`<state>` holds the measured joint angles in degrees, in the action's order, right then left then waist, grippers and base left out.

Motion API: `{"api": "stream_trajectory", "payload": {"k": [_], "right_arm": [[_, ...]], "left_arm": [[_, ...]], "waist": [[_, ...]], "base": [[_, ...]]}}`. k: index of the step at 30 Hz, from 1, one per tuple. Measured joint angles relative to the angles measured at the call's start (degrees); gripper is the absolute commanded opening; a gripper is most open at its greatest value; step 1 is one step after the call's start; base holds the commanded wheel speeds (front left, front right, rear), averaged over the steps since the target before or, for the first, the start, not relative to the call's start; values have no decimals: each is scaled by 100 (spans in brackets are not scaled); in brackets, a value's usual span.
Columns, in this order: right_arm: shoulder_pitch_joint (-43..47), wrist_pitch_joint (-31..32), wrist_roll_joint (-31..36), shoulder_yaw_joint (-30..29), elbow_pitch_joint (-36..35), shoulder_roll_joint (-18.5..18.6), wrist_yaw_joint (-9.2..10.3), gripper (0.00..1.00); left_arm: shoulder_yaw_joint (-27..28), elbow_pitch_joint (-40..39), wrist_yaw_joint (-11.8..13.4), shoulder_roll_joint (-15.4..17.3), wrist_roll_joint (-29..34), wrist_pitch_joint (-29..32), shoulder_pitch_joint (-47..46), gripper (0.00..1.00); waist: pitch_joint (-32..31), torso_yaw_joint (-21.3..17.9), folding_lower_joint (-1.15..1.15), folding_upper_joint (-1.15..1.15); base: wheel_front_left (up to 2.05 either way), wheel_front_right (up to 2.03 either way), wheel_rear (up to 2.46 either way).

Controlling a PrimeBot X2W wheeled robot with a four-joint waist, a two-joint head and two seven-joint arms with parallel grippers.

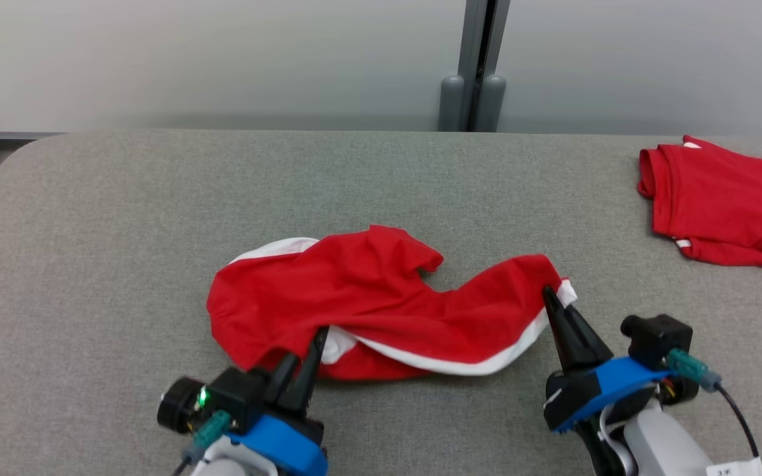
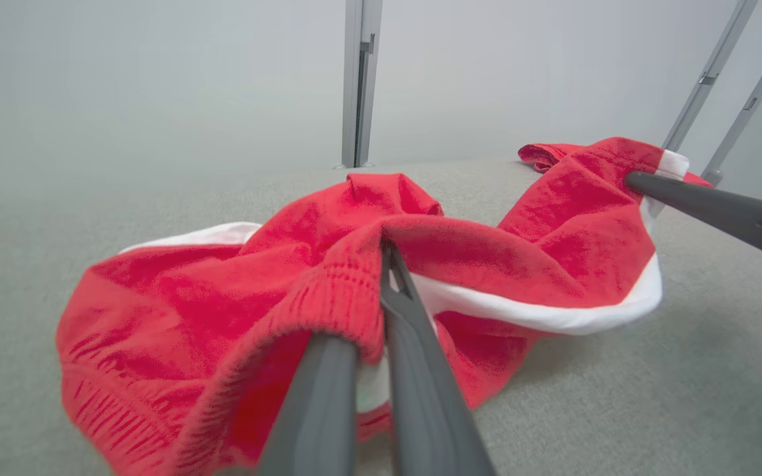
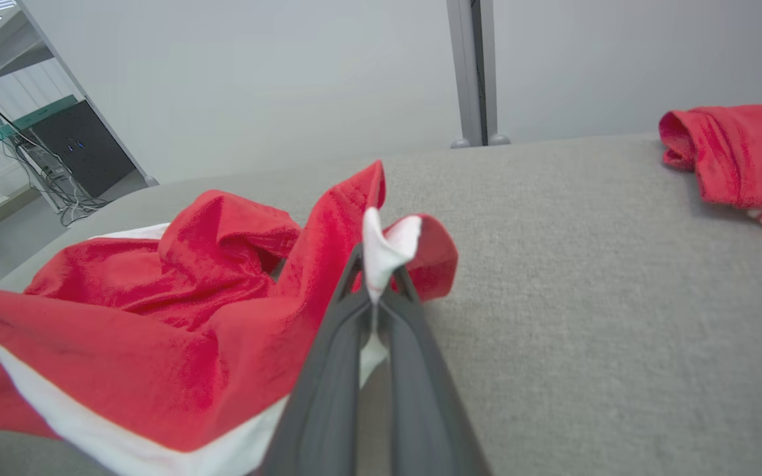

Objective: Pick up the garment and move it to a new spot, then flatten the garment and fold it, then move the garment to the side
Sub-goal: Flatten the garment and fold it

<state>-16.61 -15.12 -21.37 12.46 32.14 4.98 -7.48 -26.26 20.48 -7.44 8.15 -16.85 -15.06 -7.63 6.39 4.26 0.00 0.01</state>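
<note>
The red shorts (image 1: 381, 297) lie crumpled near the front middle of the grey counter (image 1: 123, 218), their long axis running left to right across the robot's front. Each end is already caught. The left pincer (image 1: 315, 337) is pressed together on the gathered elastic edge (image 2: 328, 291) at the near left end. The right pincer (image 1: 548, 292) is pinching the white-trimmed corner (image 3: 384, 248) at the right end, a little farther from the robot. Most of the cloth sits between the two grips and just beyond them, bunched and touching the counter, so neither arm needs to reach. The lift likely depends on both arms rising together and drawing apart along that axis to take up the slack. A folded red garment (image 1: 731, 205) lies well apart at the far right.
</note>
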Motion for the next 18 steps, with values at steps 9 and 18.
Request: {"api": "stream_trajectory", "payload": {"k": [9, 18], "right_arm": [[-1523, 0, -293, 231, -312, 191, 0, 0], [-4630, 265, -710, 323, 824, 209, 0, 0]], "left_arm": [[30, -479, -1, 453, -156, 0, -1879, 0], [-472, 240, -1, 1012, -884, 0, -4836, 0]], "waist": [[342, -155, 0, 0], [1278, -411, 2, 1]], "base": [[0, 0, 0], [0, 0, 0]]}}
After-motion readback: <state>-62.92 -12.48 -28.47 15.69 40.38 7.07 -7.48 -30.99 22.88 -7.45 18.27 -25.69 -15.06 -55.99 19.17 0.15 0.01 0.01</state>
